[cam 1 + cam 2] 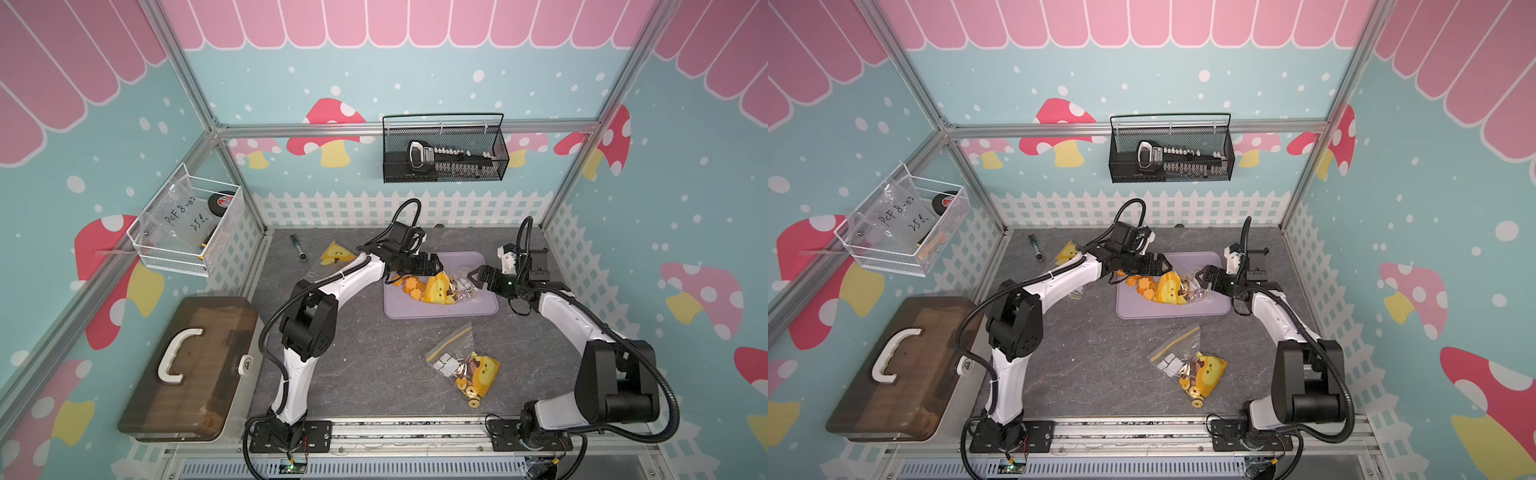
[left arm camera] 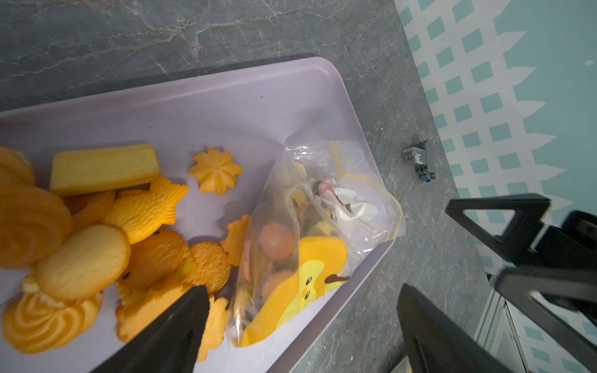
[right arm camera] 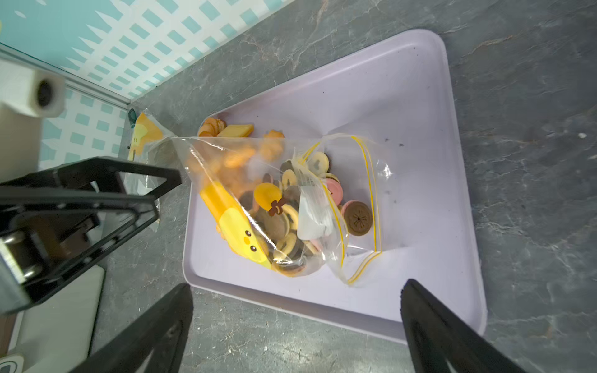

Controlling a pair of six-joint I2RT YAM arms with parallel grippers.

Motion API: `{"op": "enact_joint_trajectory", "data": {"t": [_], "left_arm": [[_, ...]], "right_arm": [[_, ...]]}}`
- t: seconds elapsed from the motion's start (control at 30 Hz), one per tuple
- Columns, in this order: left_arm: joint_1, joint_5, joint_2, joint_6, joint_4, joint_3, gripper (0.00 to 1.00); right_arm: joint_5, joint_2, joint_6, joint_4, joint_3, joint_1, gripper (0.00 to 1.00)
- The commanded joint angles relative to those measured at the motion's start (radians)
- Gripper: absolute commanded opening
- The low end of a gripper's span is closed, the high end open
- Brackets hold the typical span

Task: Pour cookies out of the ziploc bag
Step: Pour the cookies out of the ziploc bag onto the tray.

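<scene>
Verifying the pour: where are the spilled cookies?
In both top views, the spilled cookies lie on the left part of the lavender tray, by the left claw, beside the ziploc bag.

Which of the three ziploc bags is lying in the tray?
The middle bag, in the purple tray beside loose orange cookies; the front bag and back-left bag lie on the table.

— Where do you have the tray [image 1: 436, 309] now?
— I see it on the table [image 1: 365, 353], toward the back, between my two hands. My left hand [image 1: 437, 266] is above its left part, my right hand [image 1: 473, 278] is at its right edge.
— And what is inside?
— The ziploc bag [image 1: 451, 289] lies in the tray, and loose cookies [image 1: 409, 286] lie just left of it. A second bag [image 1: 461, 365] lies on the table before the tray. A third bag [image 1: 334, 255] lies behind my left arm.
</scene>
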Motion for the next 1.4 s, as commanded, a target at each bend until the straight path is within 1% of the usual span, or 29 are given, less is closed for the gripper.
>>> {"op": "enact_joint_trajectory", "data": {"t": [0.0, 0.07, 0.13, 0.17, 0.27, 0.3, 0.37, 0.43, 0.47, 0.5, 0.53, 0.8, 1.0, 1.2, 1.37], "left_arm": [[-0.004, 0.008, 0.063, 0.030, -0.037, 0.064, 0.90], [-0.005, 0.016, 0.081, 0.037, -0.049, 0.076, 0.85], [-0.007, 0.018, 0.098, 0.045, -0.066, 0.087, 0.76], [-0.008, 0.014, 0.109, 0.052, -0.086, 0.101, 0.75], [-0.012, 0.012, 0.130, 0.064, -0.102, 0.114, 0.74], [-0.014, 0.013, 0.135, 0.065, -0.101, 0.115, 0.69], [-0.013, 0.025, 0.141, 0.064, -0.101, 0.117, 0.39], [-0.015, 0.042, 0.143, 0.067, -0.099, 0.119, 0.23], [-0.016, 0.044, 0.143, 0.066, -0.097, 0.122, 0.12], [-0.019, 0.045, 0.142, 0.068, -0.098, 0.125, 0.05], [-0.021, 0.046, 0.141, 0.070, -0.098, 0.130, 0.00], [-0.026, 0.042, 0.136, 0.062, -0.123, 0.213, 0.00], [-0.036, 0.041, 0.148, 0.068, -0.191, 0.346, 0.00], [-0.057, 0.067, 0.210, 0.069, -0.259, 0.496, 0.00], [-0.078, 0.083, 0.236, 0.050, -0.271, 0.556, 0.00]], "right_arm": [[0.007, -0.064, -0.033, -0.091, -0.014, -0.006, 0.98], [0.011, -0.095, -0.043, -0.118, -0.011, -0.008, 0.99], [0.010, -0.117, -0.049, -0.136, -0.012, -0.014, 0.99], [0.009, -0.126, -0.050, -0.144, -0.012, -0.018, 0.99], [0.009, -0.145, -0.056, -0.161, -0.014, -0.028, 0.99], [0.009, -0.148, -0.058, -0.164, -0.017, -0.030, 0.99], [0.010, -0.155, -0.062, -0.171, -0.023, -0.035, 0.98], [0.010, -0.162, -0.066, -0.180, -0.028, -0.040, 0.98], [0.011, -0.167, -0.067, -0.183, -0.031, -0.043, 0.98], [0.013, -0.172, -0.069, -0.185, -0.036, -0.045, 0.98], [0.016, -0.176, -0.070, -0.185, -0.042, -0.047, 0.98], [0.027, -0.142, -0.087, -0.183, -0.064, -0.050, 0.98], [0.038, -0.125, -0.087, -0.172, -0.077, -0.051, 0.98], [0.046, -0.127, -0.089, -0.161, -0.104, -0.059, 0.98], [0.047, -0.125, -0.091, -0.156, -0.117, -0.071, 0.98]]}}
